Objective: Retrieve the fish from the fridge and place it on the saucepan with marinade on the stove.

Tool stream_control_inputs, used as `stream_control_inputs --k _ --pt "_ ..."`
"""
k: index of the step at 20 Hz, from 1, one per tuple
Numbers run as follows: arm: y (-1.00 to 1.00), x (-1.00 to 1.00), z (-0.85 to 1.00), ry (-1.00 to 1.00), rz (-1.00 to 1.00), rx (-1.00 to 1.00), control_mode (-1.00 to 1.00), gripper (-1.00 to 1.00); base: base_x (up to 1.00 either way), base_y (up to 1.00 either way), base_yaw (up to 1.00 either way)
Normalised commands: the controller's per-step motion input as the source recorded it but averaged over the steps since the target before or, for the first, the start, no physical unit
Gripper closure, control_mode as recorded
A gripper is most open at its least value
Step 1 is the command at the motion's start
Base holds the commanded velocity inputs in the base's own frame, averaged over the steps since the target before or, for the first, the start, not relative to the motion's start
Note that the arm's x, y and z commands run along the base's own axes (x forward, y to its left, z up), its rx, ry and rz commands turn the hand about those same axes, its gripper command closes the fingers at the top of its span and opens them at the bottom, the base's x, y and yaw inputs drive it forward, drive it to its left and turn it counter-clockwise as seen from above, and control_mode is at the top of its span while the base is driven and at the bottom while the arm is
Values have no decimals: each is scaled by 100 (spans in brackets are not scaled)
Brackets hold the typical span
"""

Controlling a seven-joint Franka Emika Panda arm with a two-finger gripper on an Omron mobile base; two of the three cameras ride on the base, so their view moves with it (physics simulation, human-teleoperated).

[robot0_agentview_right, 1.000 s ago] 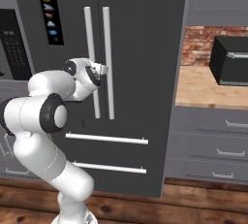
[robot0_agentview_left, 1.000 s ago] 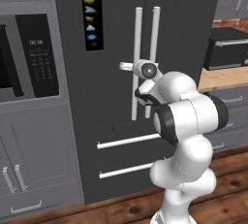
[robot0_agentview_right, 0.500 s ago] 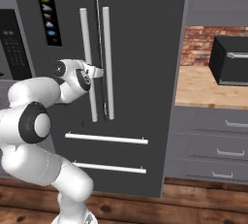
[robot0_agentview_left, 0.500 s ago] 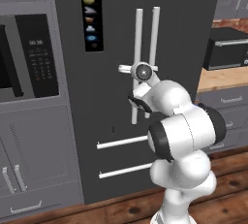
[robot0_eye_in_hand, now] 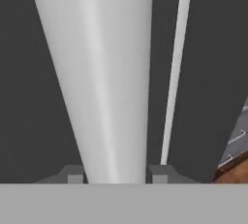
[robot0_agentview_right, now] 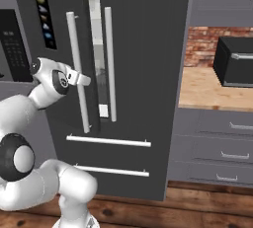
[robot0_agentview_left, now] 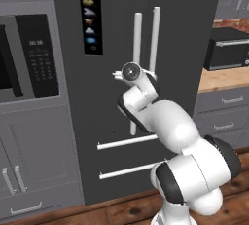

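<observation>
- Silver left bar handle [robot0_eye_in_hand: 109,87] of the fridge [robot0_agentview_right: 148,39] sat clamped between the gripper [robot0_eye_in_hand: 115,173] fingertips.
- Left door stood slightly ajar, a bright gap at 12 o'clock.

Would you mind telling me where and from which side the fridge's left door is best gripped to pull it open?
Grip the left door handle at mid-height, coming straight at the fridge front. It is a long upright silver bar standing clear of the door, so the fingers fit either side, as the gripper shows.
</observation>
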Motion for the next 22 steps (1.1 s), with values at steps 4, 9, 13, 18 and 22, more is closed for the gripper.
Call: stream_control_inputs --k 4,9,13,18,22 --pt "43 -64 -14 0 -11 -3 -100 100 0 0 0" --pt "72 -25 -3 1 -20 -12 -100 100 0 0 0" --pt "76 -5 -6 2 -22 -11 -100 100 0 0 0" --pt "85 -7 -13 2 -24 -11 -100 -100 0 0 0" --pt "71 -4 -11 3 -21 -9 -100 -100 0 0 0"
